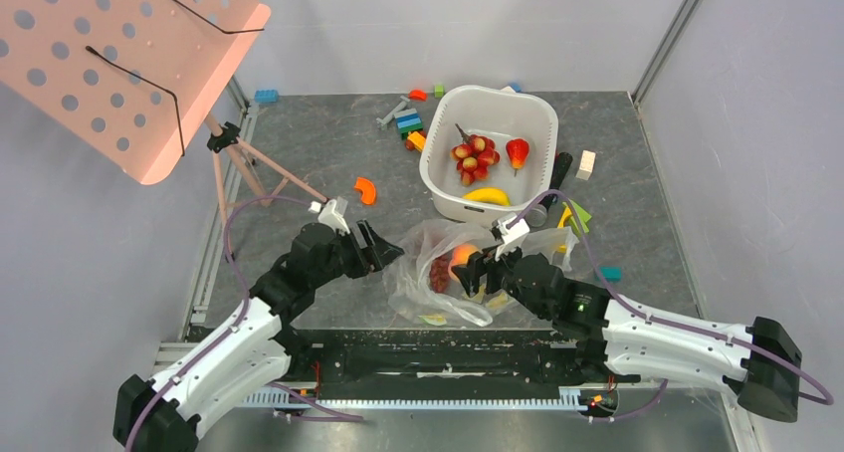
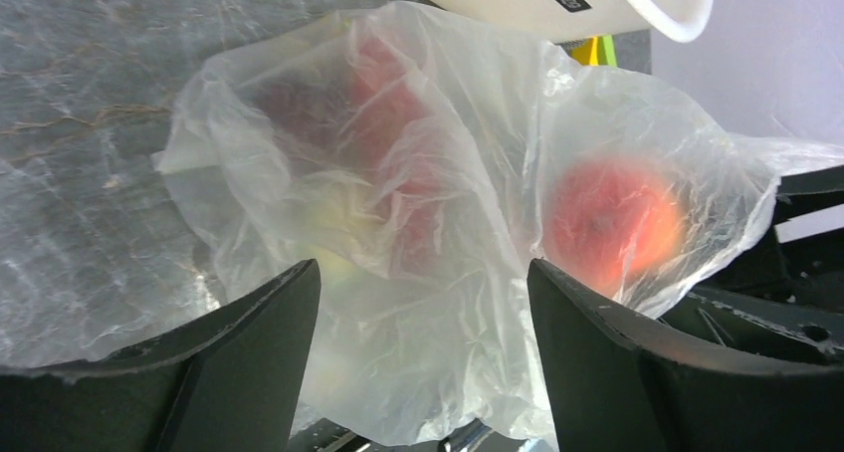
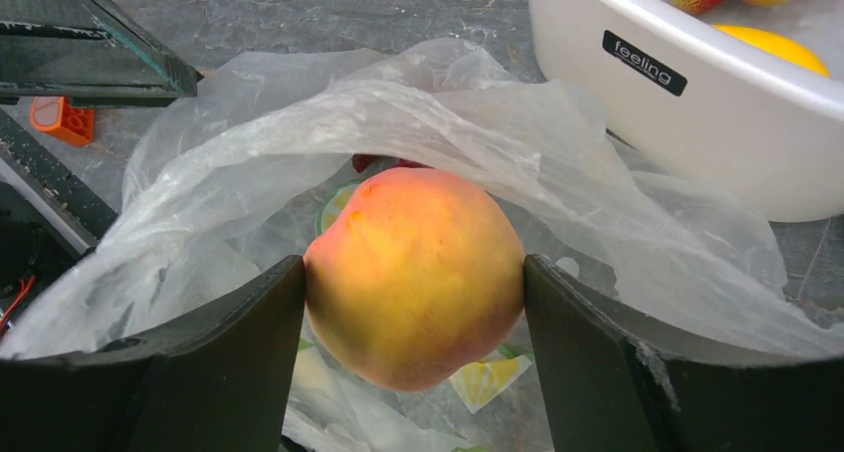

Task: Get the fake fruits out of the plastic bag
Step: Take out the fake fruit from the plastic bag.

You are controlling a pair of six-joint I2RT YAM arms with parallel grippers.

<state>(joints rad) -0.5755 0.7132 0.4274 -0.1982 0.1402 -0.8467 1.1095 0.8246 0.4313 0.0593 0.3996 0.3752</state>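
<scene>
Between the fingers of the right gripper [image 3: 413, 308], its wrist view shows the peach [image 3: 408, 253] clasped at the mouth of the plastic bag [image 3: 557, 173]. Overhead, that bag lies just beside the white basin [image 1: 435, 178]. The left gripper [image 2: 423, 293] has its jaws apart around bag film, seemingly unpinched, and reddish fruits [image 2: 383, 104] blur inside.

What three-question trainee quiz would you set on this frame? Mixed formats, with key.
1. True or false: the right hand grips the peach.
2. Fill in: the left hand, beside the plastic bag, has its jaws standing ____.
3. The stemmed grape bunch lies in: A the plastic bag, B the white basin, C the left hand.
Key: 1 true; 2 open; 3 B.
</scene>
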